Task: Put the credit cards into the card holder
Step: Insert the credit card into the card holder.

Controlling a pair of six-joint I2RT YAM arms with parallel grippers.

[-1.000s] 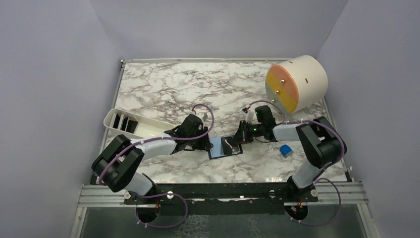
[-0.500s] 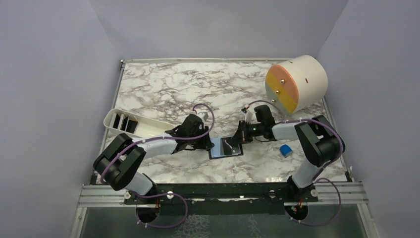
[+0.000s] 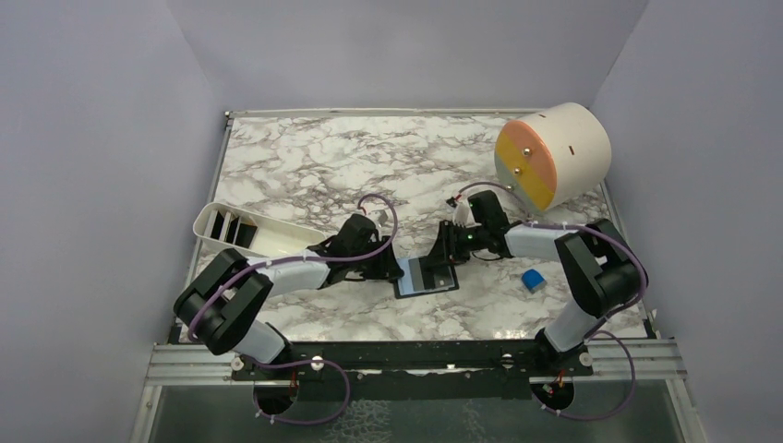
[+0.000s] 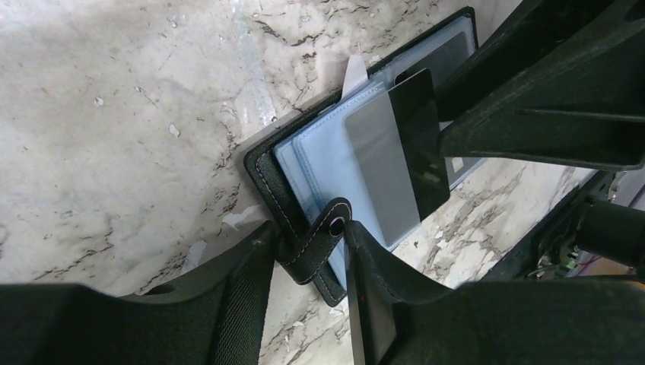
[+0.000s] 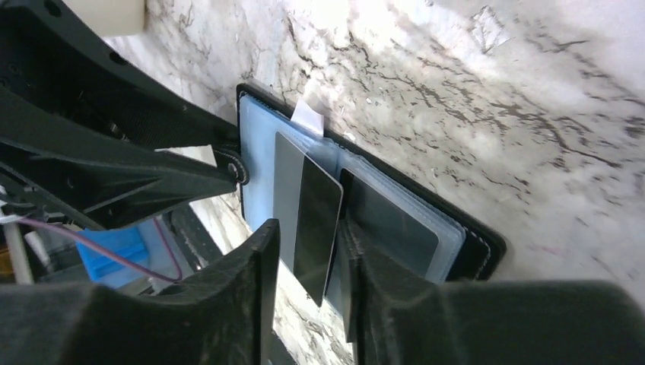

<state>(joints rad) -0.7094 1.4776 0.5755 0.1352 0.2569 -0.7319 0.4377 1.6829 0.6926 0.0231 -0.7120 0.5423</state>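
Observation:
The card holder [image 3: 441,285] lies open on the marble, its light blue sleeves [image 4: 323,163] facing up. My left gripper [image 3: 395,268] [image 4: 308,243] is part open around its black stud strap [image 4: 318,242] at the left edge. One dark credit card [image 4: 403,152] [image 5: 308,209] rests slanted on the sleeves and sticks out past the holder's edge. My right gripper [image 3: 445,257] [image 5: 308,236] stands open around that card, which leans on the right finger with a gap to the left one. Another dark card [image 5: 395,220] sits inside a sleeve. More cards [image 3: 231,228] stand in the white tray.
The white oblong tray [image 3: 268,240] lies behind the left arm. A small blue block [image 3: 532,279] sits by the right arm's elbow. A large white cylinder [image 3: 563,152] with an orange and yellow face lies on its side at the back right.
My right gripper has opened and let go of the card, which now rests on the open holder. The holder has shifted slightly right. The left gripper is still around the strap.

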